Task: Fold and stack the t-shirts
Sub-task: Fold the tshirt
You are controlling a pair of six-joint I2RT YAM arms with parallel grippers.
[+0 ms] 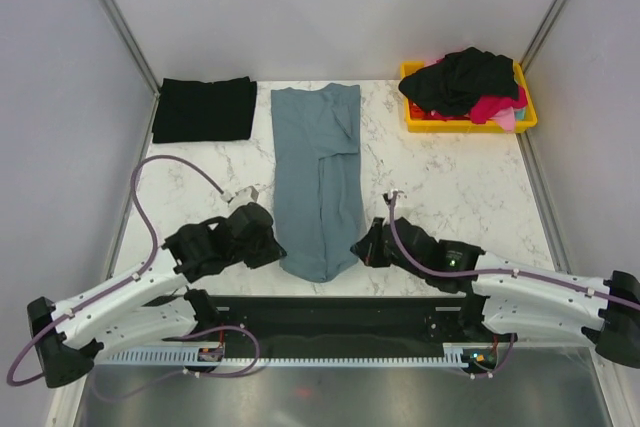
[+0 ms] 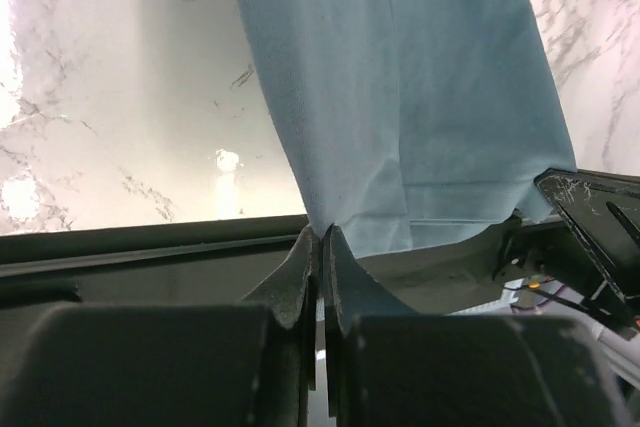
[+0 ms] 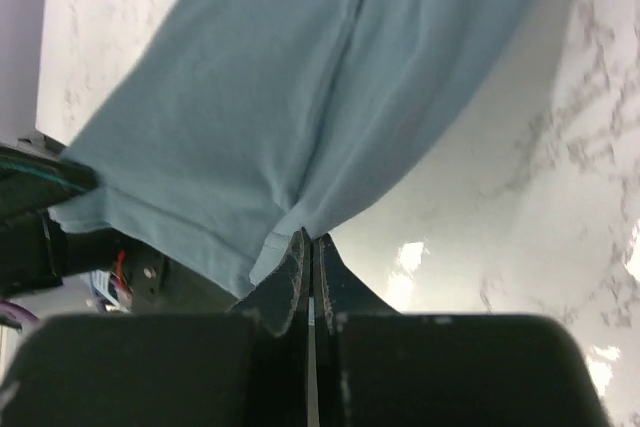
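Note:
A slate blue-grey t-shirt (image 1: 318,172) lies folded into a long narrow strip down the middle of the table, its near hem at the front edge. My left gripper (image 1: 272,247) is shut on the hem's left corner (image 2: 322,229). My right gripper (image 1: 358,249) is shut on the hem's right corner (image 3: 308,232). A black t-shirt (image 1: 205,109) lies folded flat at the back left. More shirts, black (image 1: 465,77) and pink-red (image 1: 492,107), are heaped in the bin.
A yellow plastic bin (image 1: 470,125) stands at the back right. White walls close in the table on the left, right and back. A black rail (image 1: 330,312) runs along the near edge between the arm bases.

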